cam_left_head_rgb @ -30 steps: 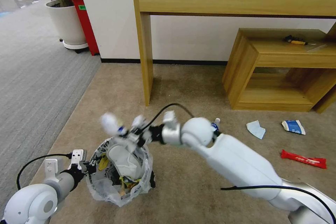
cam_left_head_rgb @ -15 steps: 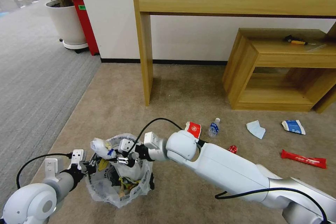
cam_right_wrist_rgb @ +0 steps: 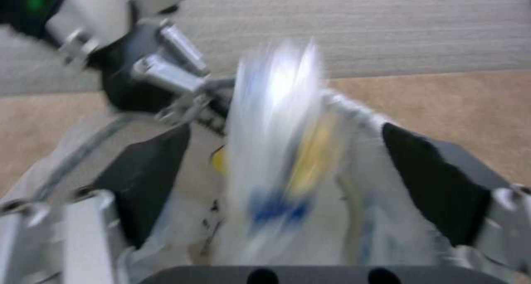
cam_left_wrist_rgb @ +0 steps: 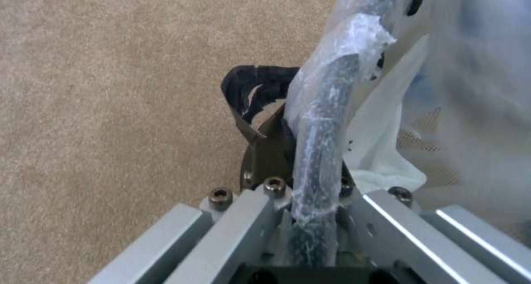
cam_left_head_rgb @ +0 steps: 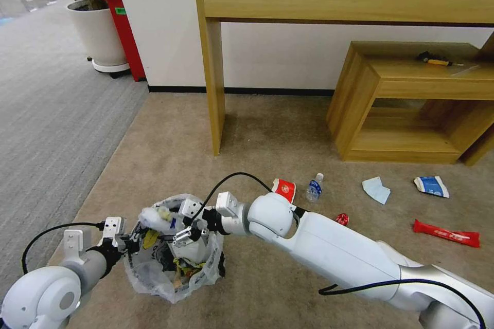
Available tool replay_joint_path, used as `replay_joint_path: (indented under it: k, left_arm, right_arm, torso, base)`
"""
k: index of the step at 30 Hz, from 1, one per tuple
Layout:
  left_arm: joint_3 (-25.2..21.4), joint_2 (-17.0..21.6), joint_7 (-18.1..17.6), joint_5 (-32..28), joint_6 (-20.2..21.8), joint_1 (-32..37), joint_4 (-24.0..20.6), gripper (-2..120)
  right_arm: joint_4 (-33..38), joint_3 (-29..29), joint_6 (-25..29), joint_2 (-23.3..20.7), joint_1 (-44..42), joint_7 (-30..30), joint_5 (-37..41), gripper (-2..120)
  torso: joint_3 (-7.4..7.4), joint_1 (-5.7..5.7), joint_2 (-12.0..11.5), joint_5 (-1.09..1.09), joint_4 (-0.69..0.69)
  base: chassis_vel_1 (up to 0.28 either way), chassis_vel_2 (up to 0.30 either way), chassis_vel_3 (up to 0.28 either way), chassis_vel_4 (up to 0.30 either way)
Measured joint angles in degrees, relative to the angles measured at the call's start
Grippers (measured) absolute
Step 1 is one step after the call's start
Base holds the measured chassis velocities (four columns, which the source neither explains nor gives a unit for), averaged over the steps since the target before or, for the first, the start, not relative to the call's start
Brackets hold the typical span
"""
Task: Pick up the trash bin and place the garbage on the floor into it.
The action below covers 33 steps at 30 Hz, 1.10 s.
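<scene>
Sitting on the beige floor (cam_left_head_rgb: 170, 128): the trash bin (cam_left_head_rgb: 154, 275), black, lined with a crinkled printed bag, holding a white slipper (cam_left_head_rgb: 191, 248) and yellow wrappers. Clamping its rim: the left gripper (cam_left_head_rgb: 127, 241). Hovering above its mouth with fingers spread: the right gripper (cam_left_head_rgb: 177, 233), a blurred white packet (cam_left_head_rgb: 154, 214) just beside.

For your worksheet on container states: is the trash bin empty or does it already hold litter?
Not empty: the trash bin holds a white slipper and a yellow wrapper; the left gripper grips its rim.
</scene>
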Motion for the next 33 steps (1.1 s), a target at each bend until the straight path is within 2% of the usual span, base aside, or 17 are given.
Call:
replay_joint_path:
  k: [2, 9, 15, 18, 19, 21, 22, 24, 25, 28, 29, 32, 33]
  left_arm:
    - [0.1, -0.29, 0.0, -0.01, 0.0, -0.14, 0.11, 0]
    - [0.42, -0.76, 0.02, 0.22, 0.0, -0.34, 0.33, 0]
    - [-0.52, -1.21, 0.36, 0.37, 0.0, 0.24, 0.3, 0]
    - [-0.9, -1.88, 1.08, 1.12, 0.0, 0.71, 0.31, 0]
    - [-0.9, -1.88, 1.08, 1.12, 0.0, 0.71, 0.31, 0]
    - [-0.95, -2.18, 1.36, 1.36, 0.0, 1.04, 0.08, 0]
    - [-0.95, -2.18, 1.36, 1.36, 0.0, 1.04, 0.08, 0]
    - [-1.12, -2.34, 1.6, 1.56, 0.0, 1.38, -0.28, 0]
    - [-1.12, -2.34, 1.6, 1.56, 0.0, 1.38, -0.28, 0]
    - [-1.34, -2.6, 1.91, 1.72, 0.0, 1.76, -0.82, 0]
    - [-1.34, -2.6, 1.91, 1.72, 0.0, 1.76, -0.82, 0]
    - [-1.38, -2.86, 2.01, 1.76, 0.0, 1.95, -1.14, 0]
    - [-1.38, -2.86, 2.01, 1.76, 0.0, 1.95, -1.14, 0]
  right_arm:
    - [0.46, 0.67, -0.18, -0.34, -0.53, 1.33, 1.27, 99]
    - [1.05, -0.1, -0.33, -0.23, -1.39, 3.51, 1.61, 100]
    - [1.05, 4.66, -0.12, -1.74, -4.16, 9.52, 1.83, 100]
    - [1.65, 9.58, 1.58, -6.48, -7.99, 14.71, 1.17, 100]
    - [1.65, 9.58, 1.58, -6.48, -7.99, 14.71, 1.17, 100]
    - [2.59, 14.27, 3.05, -8.9, -12.15, 17.89, 0.88, 100]
    - [2.59, 14.27, 3.05, -8.9, -12.15, 17.89, 0.88, 100]
    - [3.56, 19.13, 3.54, -10.21, -17.05, 19.22, 0.63, 100]
    - [3.56, 19.13, 3.54, -10.21, -17.05, 19.22, 0.63, 100]
    - [4.6, 27.28, 4.04, -10.28, -25.0, 19.73, -0.78, 100]
    - [4.6, 27.28, 4.04, -10.28, -25.0, 19.73, -0.78, 100]
    - [5.63, 34.97, 5.18, -9.01, -32.15, 19.18, -3.68, 100]
    - [5.63, 34.97, 5.18, -9.01, -32.15, 19.18, -3.68, 100]
  torso:
    - [0.0, 0.0, 0.0, 0.0, -0.01]
    - [0.0, 0.0, 0.0, 0.0, 0.0]
    - [0.0, 0.0, 0.0, 0.01, 0.01]
    - [0.0, 0.0, 0.0, 0.01, -0.03]
    - [0.0, 0.0, 0.0, 0.01, -0.03]
    - [0.0, 0.0, 0.0, 0.01, -0.02]
    - [0.0, 0.0, 0.0, 0.01, -0.02]
    - [0.0, -0.01, 0.0, 0.02, -0.01]
    - [0.0, -0.01, 0.0, 0.02, -0.01]
    - [0.0, -0.01, 0.0, 0.02, -0.02]
    - [0.0, -0.01, 0.0, 0.02, -0.02]
    - [0.0, -0.01, 0.01, 0.01, -0.01]
    - [0.0, -0.01, 0.01, 0.01, -0.01]
  base:
    - [0.0, 0.0, 0.0, 0.0]
    - [0.0, 0.0, 0.0, 0.0]
    - [0.0, 0.0, 0.0, 0.0]
    - [0.0, 0.0, 0.0, 0.0]
    - [0.0, 0.0, 0.0, 0.0]
    - [0.0, 0.0, 0.0, 0.0]
    - [0.0, 0.0, 0.0, 0.0]
    - [0.0, 0.0, 0.0, 0.0]
    - [0.0, 0.0, 0.0, 0.0]
    - [0.0, 0.0, 0.0, 0.0]
    - [0.0, 0.0, 0.0, 0.0]
    - [0.0, 0.0, 0.0, 0.0]
    - [0.0, 0.0, 0.0, 0.0]
